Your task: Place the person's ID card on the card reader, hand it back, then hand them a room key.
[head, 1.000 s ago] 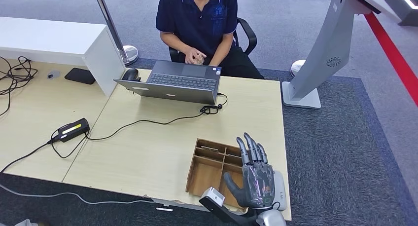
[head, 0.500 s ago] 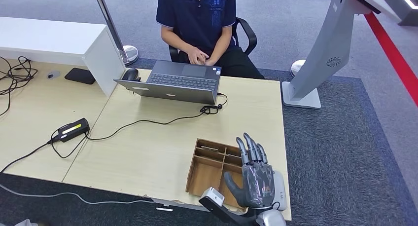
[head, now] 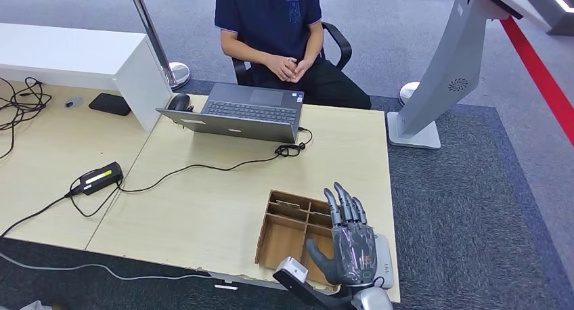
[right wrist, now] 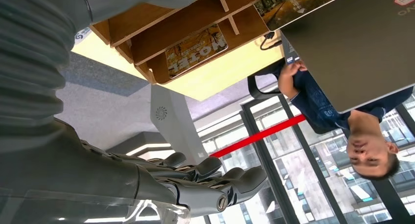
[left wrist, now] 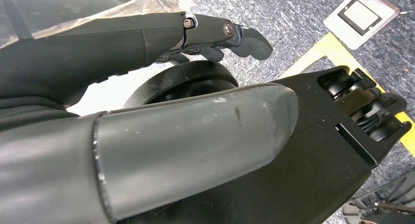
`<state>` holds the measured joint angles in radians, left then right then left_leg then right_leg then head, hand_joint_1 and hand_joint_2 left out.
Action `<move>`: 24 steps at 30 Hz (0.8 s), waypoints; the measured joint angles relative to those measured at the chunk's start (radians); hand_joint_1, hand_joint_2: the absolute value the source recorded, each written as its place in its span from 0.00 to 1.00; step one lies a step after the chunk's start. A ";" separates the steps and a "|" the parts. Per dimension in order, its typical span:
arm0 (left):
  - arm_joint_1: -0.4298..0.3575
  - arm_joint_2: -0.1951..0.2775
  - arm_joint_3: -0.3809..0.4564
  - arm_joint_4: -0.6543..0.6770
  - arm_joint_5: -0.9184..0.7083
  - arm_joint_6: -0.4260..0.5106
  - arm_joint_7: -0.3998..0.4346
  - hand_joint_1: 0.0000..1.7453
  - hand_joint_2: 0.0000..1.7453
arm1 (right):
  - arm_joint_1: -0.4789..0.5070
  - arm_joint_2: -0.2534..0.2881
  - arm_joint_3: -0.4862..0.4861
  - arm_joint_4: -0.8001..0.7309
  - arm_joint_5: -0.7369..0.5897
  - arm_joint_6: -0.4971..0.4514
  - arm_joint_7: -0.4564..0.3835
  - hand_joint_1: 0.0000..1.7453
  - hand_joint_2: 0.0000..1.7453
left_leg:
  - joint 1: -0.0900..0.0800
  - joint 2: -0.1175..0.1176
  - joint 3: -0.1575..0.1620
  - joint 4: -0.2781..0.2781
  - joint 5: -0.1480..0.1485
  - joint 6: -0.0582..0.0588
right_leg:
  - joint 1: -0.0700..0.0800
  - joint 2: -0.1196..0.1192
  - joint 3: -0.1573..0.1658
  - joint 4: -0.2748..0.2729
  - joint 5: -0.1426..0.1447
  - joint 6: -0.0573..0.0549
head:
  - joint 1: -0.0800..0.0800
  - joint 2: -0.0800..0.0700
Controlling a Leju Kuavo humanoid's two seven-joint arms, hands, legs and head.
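- Room key (right wrist: 195, 50): a card printed "HOTEL", standing on edge in a compartment of the wooden tray (head: 292, 229); a second card (right wrist: 296, 3) stands in another compartment. I judge the key handover not yet begun.
- ID card: I see none on the worktop (head: 223, 202), nor in the person's clasped hands (head: 288, 68); the card reader I cannot identify. Stage uncertain.
- Right robot hand (head: 348, 242): raised over the tray's near corner, fingers straight and spread, holding nothing.
- Left robot hand (left wrist: 195, 116): hanging over grey carpet; its grasp I cannot tell.
- Views compared: the right wrist view reveals the card faces; the head view hides them behind the tray's partitions, but shows the laptop (head: 240, 112).
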<state>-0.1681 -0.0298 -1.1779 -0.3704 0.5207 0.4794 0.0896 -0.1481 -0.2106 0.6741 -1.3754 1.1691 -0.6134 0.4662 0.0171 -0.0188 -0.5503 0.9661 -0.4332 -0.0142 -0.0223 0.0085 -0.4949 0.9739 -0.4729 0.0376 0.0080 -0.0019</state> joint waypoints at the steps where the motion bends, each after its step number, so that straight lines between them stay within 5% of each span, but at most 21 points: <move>1: 0.000 0.000 0.000 0.000 0.000 0.000 0.000 0.00 0.00 | 0.000 0.000 0.000 0.000 0.000 0.000 0.000 0.00 0.25 | 0.000 0.000 0.000 0.000 0.000 0.000 | 0.000 0.000 0.000 0.000 0.000 0.000 | 0.000 0.000; 2: 0.000 0.000 0.000 0.000 0.000 0.000 0.000 0.00 0.00 | 0.000 0.000 0.000 0.000 0.000 0.000 0.000 0.00 0.00 | 0.000 0.000 0.000 0.000 0.000 0.000 | 0.000 0.000 0.000 0.000 0.000 0.000 | 0.000 0.000; 24: 0.000 0.000 0.000 0.000 0.000 0.004 0.000 0.00 0.00 | 0.000 0.000 0.000 0.000 -0.003 -0.001 -0.003 0.00 0.00 | 0.000 0.000 0.000 0.000 0.000 0.000 | 0.000 0.000 0.000 0.000 0.000 0.000 | 0.000 0.000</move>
<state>-0.1683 -0.0298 -1.1784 -0.3704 0.5207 0.4829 0.0896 -0.1484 -0.2106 0.6741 -1.3752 1.1658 -0.6146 0.4636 0.0171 -0.0188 -0.5503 0.9661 -0.4332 -0.0142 -0.0223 0.0085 -0.4949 0.9739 -0.4729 0.0377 0.0080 -0.0019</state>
